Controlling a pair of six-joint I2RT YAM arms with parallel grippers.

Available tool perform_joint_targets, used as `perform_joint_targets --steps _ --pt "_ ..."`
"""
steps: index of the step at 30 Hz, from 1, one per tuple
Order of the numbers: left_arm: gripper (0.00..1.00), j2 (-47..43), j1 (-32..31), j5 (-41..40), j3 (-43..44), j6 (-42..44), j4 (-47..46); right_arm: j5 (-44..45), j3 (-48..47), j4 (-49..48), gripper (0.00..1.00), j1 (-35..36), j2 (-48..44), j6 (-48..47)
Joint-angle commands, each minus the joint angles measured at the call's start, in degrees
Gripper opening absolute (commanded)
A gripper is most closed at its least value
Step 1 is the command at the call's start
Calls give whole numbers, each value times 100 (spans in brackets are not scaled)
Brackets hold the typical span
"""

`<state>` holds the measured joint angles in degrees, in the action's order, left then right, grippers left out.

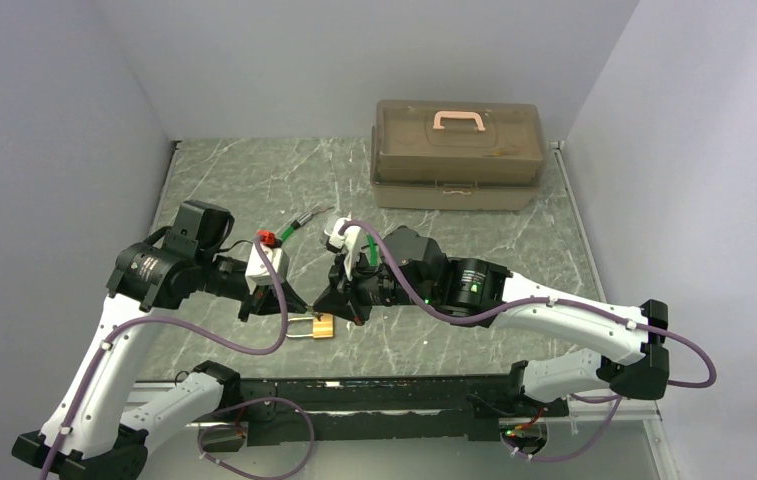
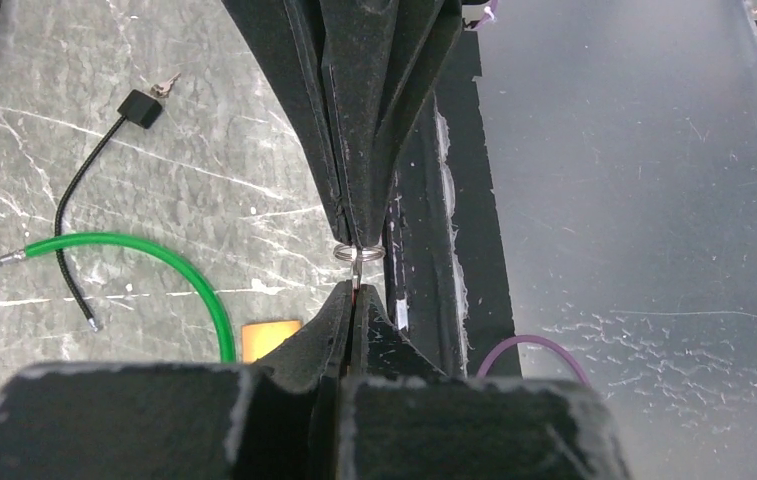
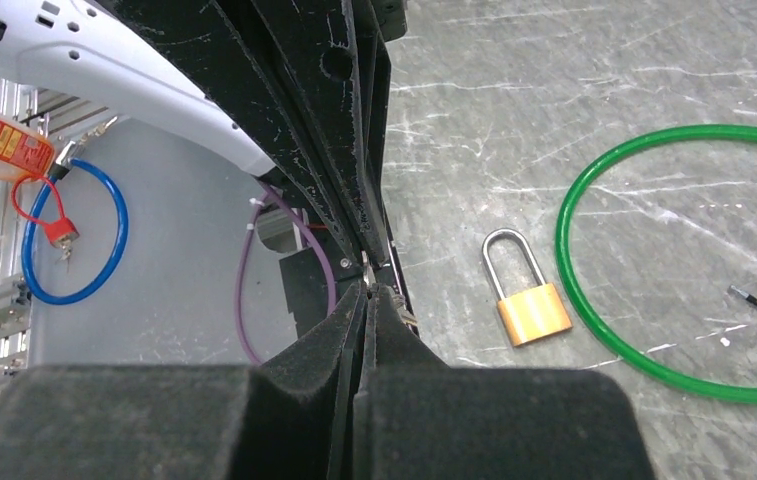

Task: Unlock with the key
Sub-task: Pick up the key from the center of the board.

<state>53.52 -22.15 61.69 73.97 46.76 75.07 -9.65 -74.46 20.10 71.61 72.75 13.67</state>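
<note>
the left end effector (image 2: 354, 296) is clenched on the key (image 2: 356, 282), tip to tip with the right end effector (image 3: 370, 290), which is clenched on the key ring (image 2: 359, 252). they meet above the table's (image 1: 254, 180) near edge, near the brass padlock (image 3: 532, 314) lying flat.

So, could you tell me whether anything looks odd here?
Yes: both the left hand and right hand appear to pinch the key, tip to tip, while the padlock lies apart, held by neither.

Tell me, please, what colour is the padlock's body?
The padlock is brass-gold; the right wrist view shows it best.
</note>
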Motion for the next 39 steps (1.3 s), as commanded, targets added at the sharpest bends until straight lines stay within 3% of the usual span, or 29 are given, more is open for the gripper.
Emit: perform_joint_targets --steps 1,2,7,12,22,29,32,36,39 --pt "0 -10 -17 -31 208 61 37 28 -87 -204 0 11 -142 1" --pt "0 -11 -17 -94 245 53 41 71 -113 -94 0 10 -141 -27" --pt "0 31 -13 -200 311 74 124 284 -262 50 37 12 -356 -285" --pt "0 79 -17 -119 311 21 115 90 -604 144 42 -26 -166 -510" --pt "0 45 -15 -133 323 15 130 -278 -868 372 39 -28 353 -647" --pt "0 63 -13 -105 365 15 140 -214 -943 555 30 -25 462 -748" --pt "0 58 -17 -113 372 3 146 -181 -960 662 23 -32 496 -793" --pt "0 37 -13 -113 372 17 152 -181 -912 697 3 -37 503 -822" --pt "0 37 -16 -78 393 -4 144 -151 -899 699 0 -42 516 -827"
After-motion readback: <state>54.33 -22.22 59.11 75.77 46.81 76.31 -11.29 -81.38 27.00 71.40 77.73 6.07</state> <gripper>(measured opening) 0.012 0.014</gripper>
